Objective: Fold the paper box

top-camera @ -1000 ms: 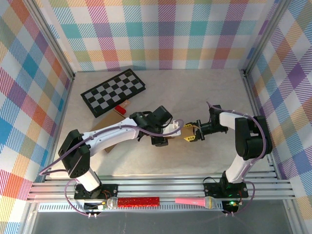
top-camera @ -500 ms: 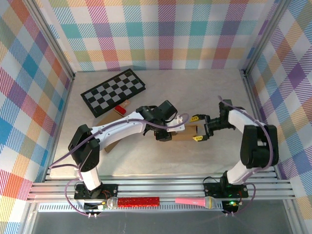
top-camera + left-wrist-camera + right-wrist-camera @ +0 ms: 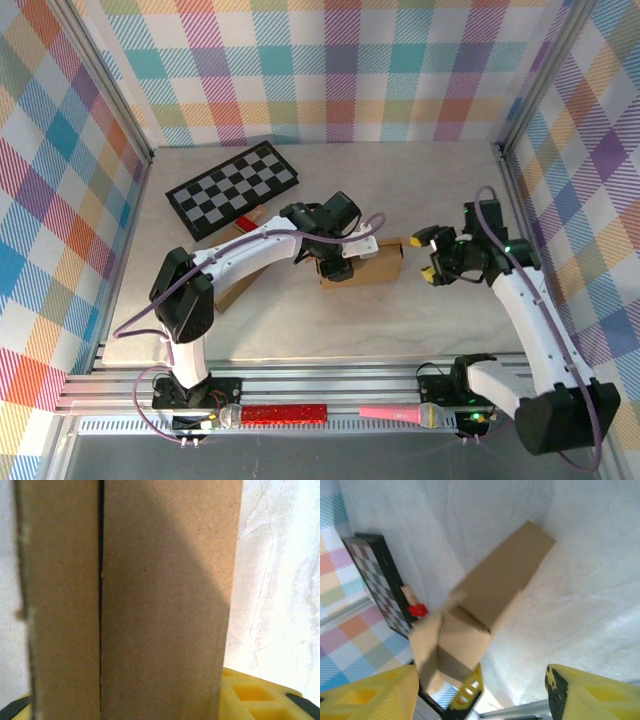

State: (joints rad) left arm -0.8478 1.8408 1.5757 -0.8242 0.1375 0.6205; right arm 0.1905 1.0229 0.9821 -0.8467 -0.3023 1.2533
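The paper box point(image 3: 386, 262) lies on the worktop point(image 3: 430, 190) near its middle, with its long side going left to right. The left gripper point(image 3: 343, 263) sits over the left part of the box. In the left wrist view the brown box point(image 3: 160, 605) fills the space between the yellow fingers point(image 3: 260, 697), so these jaws are gripping it. The right gripper point(image 3: 428, 256) is just to the right of the box and apart from it, with its jaws open. A chessboard point(image 3: 232, 188) lies at the far left.
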